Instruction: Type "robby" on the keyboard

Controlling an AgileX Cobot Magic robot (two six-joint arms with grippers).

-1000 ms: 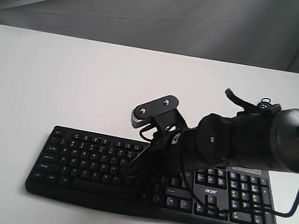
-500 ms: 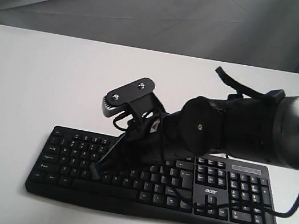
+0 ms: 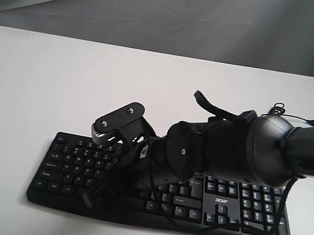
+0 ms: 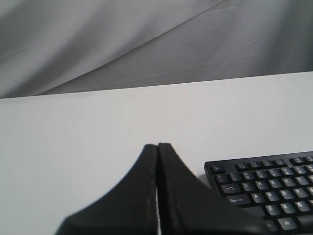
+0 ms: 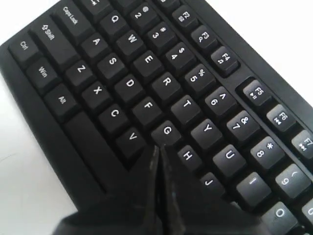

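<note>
The keyboard (image 3: 250,207) lies along the near edge of the white surface (image 3: 29,83). The right hand (image 3: 90,197), fingers pressed together on nothing, points down at the lower rows of the keyboard's left half, just by V and G. A second ago it stood further right, near the middle. The left hand (image 4: 157,147), likewise pinched together, hangs over bare surface off the keyboard's Caps Lock end. Behind hangs grey cloth (image 3: 164,9).

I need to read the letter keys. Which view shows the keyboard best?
The right wrist view: the keyboard fills it, legends readable. The exterior view shows its whole outline, middle hidden by the arm; the left wrist view catches one corner.
</note>
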